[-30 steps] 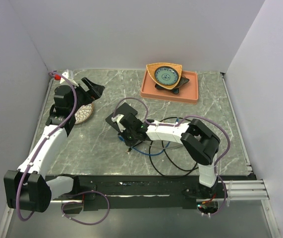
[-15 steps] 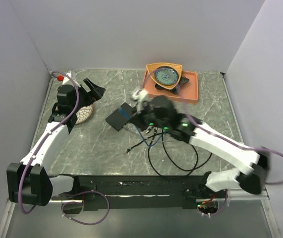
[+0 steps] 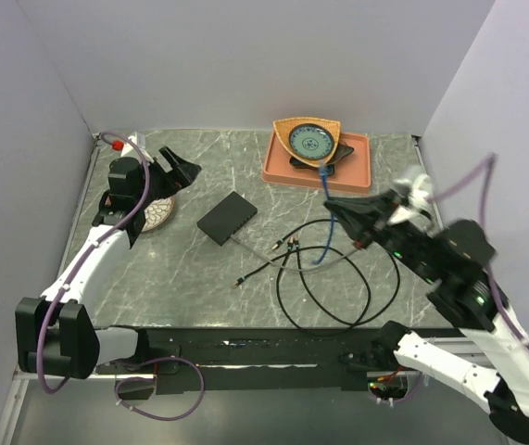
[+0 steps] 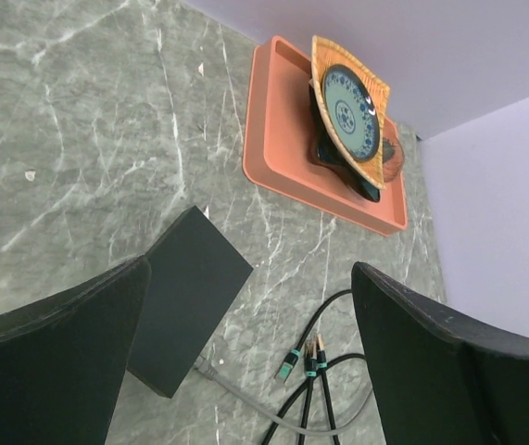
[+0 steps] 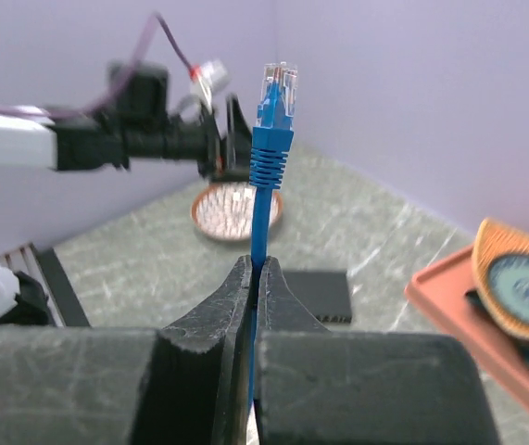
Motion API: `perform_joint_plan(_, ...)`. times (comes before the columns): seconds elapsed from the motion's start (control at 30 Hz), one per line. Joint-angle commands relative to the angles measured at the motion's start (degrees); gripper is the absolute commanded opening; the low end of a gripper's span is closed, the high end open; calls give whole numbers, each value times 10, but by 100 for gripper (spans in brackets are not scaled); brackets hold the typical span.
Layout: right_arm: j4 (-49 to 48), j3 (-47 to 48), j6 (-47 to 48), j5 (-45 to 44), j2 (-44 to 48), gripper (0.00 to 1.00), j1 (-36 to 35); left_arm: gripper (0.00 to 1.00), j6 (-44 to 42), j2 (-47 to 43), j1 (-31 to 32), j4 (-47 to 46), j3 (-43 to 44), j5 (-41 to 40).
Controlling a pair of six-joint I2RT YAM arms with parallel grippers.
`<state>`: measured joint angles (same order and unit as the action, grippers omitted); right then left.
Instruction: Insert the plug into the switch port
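Pale lilac walls (image 3: 245, 65) close the marbled grey-green worktop (image 3: 153, 278) on its 9, 12 and 3 o'clock sides, and both arm bases sit at the 6 o'clock edge. Just toward 9 o'clock of centre lies the flat black switch box (image 3: 227, 218), turned diagonally, with bare stone around it toward 7, 9 and 12 o'clock. A grey cable (image 4: 232, 394) meets its near thin edge; we cannot make out the switch port itself. An orange tray (image 3: 355, 174) of stacked patterned dishes (image 3: 308, 142) sits by the far edge at 1 o'clock, well apart from the box. Loose black cables (image 3: 324, 297) loop over the stone at 5 o'clock of centre. A round woven mat (image 3: 157, 215) lies at 9 o'clock, near the wall.

Our left arm stretches along the 9 o'clock wall toward 10 o'clock. Its left claw (image 3: 182, 172) is spread wide, holds nothing and looks down toward the box. Our right arm stands high over the 3 o'clock side, blurred in the top view. The right claw (image 5: 252, 273) is clamped tight on the blue cable (image 5: 259, 227) just below the blue plug (image 5: 273, 120), which points upright above the fingertips, well apart from the box.
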<state>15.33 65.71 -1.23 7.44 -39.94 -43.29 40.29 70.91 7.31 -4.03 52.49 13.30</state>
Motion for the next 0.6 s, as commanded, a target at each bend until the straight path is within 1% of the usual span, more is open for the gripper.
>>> perform_joint_plan(0.0, -41, -4, 26, -14, 63, 0, 2, 96, 19, 13, -3, -36, 2, 37)
perform_joint_plan(0.1, -39, -1, 31, -18, 87, 0, 2, 96, 26, 25, -3, -48, 2, 48)
perform_joint_plan(0.2, -16, 10, 39, -28, 73, 0, 3, 96, 29, 36, -3, -52, 9, 65)
perform_joint_plan(0.3, 7, 18, 52, -33, 26, 0, 3, 96, 29, 46, -3, -50, 15, 81)
perform_joint_plan(0.33, 19, 16, 54, -37, -6, 0, 3, 96, 30, 46, -3, -52, 12, 84)
perform_joint_plan(0.4, 22, -1, 62, -43, -41, 0, 3, 96, 31, 47, -3, -59, 7, 84)
perform_joint_plan(0.43, 14, -11, 63, -43, -76, 0, 2, 96, 30, 47, -3, -56, 8, 84)
perform_joint_plan(0.5, 7, -46, 66, -46, -115, 0, 4, 96, 24, 48, -3, -45, 15, 86)
perform_joint_plan(0.53, 1, -57, 66, -39, -160, 0, 7, 96, 19, 49, -3, -39, 18, 84)
perform_joint_plan(0.57, -5, -75, 68, -39, -184, 0, 7, 96, 15, 48, -3, -34, 22, 85)
